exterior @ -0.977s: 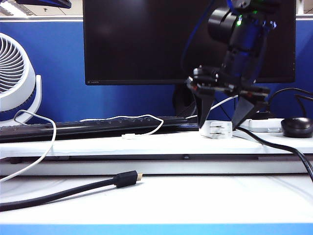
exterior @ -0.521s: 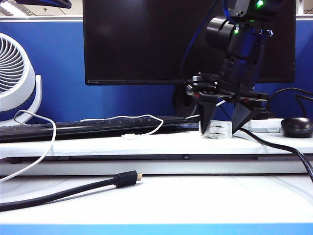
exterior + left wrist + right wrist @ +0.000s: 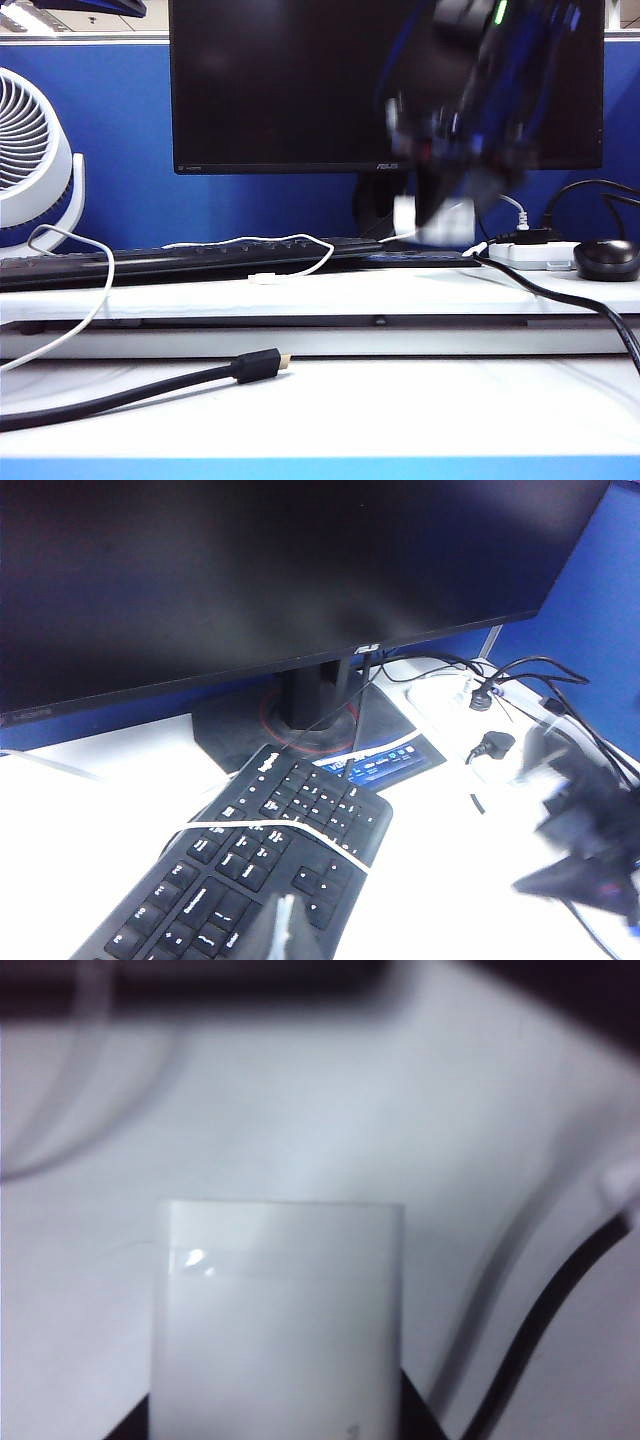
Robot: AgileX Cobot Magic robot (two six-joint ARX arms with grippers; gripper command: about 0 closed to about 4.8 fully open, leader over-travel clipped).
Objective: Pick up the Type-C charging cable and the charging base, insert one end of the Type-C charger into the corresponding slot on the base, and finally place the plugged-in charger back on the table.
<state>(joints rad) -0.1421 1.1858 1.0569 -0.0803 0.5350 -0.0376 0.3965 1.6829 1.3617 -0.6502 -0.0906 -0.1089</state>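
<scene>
The charging base (image 3: 280, 1310), a white block, fills the right wrist view with dark fingers against both its sides; my right gripper (image 3: 275, 1430) is shut on it. In the exterior view that gripper (image 3: 437, 205) and the base (image 3: 425, 225) are a motion blur above the raised shelf (image 3: 300, 295) of the table (image 3: 400, 400). The Type-C charging cable (image 3: 290, 240) loops over the keyboard, its small plug (image 3: 263, 278) lying on the shelf. The cord (image 3: 270, 828) crosses the keys in the left wrist view. My left gripper (image 3: 280, 930) hovers above the keyboard as a faint blur, shut and holding nothing.
A monitor (image 3: 300, 80) stands behind, a fan (image 3: 30, 160) at the left, a black keyboard (image 3: 180, 262) on the shelf. A power strip (image 3: 535, 255) and dark mouse (image 3: 605, 258) sit at the right. A thick black cable with a gold tip (image 3: 258, 366) lies across the front.
My right gripper has closed on the charging base and lifted it off the shelf, and it is now blurred by motion. The cable and everything else lie as before.
</scene>
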